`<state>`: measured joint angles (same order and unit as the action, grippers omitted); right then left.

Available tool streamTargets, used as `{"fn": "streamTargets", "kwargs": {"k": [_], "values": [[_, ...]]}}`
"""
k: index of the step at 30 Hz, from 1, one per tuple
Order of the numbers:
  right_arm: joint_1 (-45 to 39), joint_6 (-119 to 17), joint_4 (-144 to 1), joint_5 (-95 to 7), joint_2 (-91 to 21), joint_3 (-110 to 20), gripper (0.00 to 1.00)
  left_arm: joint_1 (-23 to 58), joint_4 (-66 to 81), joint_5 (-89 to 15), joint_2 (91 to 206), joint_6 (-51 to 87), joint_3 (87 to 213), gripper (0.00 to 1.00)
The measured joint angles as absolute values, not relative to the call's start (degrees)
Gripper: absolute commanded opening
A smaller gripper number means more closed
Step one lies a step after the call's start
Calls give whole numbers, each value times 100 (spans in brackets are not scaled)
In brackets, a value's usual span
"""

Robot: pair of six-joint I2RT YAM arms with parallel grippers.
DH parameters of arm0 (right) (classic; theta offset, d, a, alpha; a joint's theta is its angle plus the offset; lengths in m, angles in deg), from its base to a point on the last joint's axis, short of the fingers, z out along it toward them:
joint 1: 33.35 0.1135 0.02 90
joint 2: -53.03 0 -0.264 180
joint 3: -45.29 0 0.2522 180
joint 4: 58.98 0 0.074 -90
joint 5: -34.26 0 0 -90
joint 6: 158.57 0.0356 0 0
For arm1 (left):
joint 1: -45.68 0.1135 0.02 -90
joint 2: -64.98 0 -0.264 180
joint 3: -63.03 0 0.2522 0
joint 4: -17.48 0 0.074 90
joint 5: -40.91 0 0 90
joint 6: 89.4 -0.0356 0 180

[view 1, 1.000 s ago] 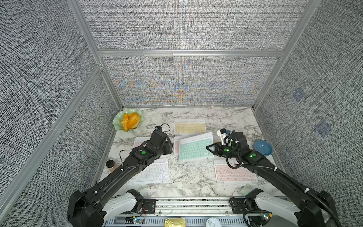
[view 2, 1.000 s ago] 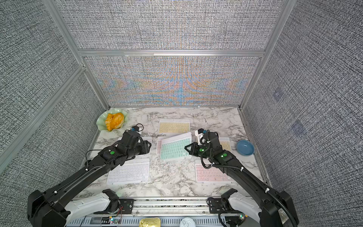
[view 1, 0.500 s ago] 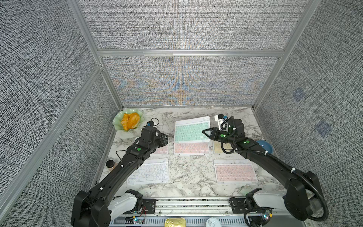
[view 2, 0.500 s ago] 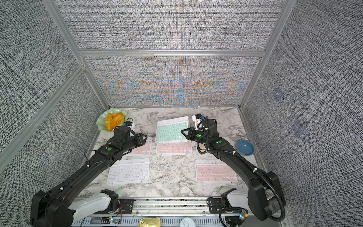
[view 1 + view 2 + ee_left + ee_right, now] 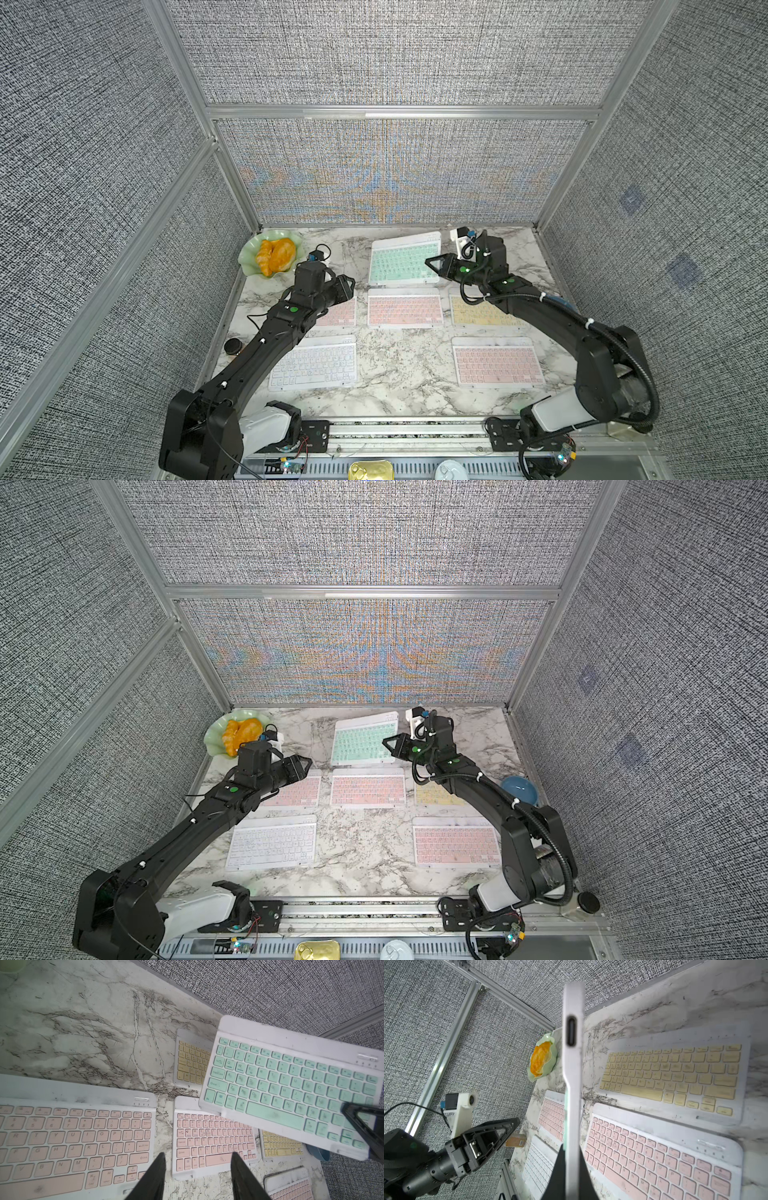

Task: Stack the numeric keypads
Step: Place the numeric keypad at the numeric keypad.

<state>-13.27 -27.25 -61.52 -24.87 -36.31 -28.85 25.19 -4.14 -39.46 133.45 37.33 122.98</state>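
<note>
On the mint keypad (image 5: 291, 1086) we read Esc, Caps Lock and QWERTY letters; the pink keypad (image 5: 68, 1138) shows Enter and Shift. Our right gripper (image 5: 434, 264) is clamped on the mint keypad's edge, holding it raised above a yellow keypad (image 5: 675, 1076) at the back of the table (image 5: 399, 382). Our left gripper (image 5: 197, 1176) hangs slightly parted and empty over the pink keypad

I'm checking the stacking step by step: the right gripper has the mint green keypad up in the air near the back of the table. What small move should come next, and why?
Probably lower the mint keypad straight down. The right gripper is shut on its edge, and the left wrist view shows it hanging raised over a yellow keypad, covering all but one end. Levelling it first would likely help, since it looks tilted.
</note>
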Motion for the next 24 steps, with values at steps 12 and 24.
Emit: {"fn": "streamTargets", "kwargs": {"k": [12, 24], "values": [[-1605, -2651, -5802, -1818, -5196, -3764, 0, 2587, 104, -3841, 13705, 3692, 12187, 51], [-1858, -2561, -5896, -1431, -6044, -4345, 0, 2595, 191, -3834, 13745, 3661, 12091, 51]]}}
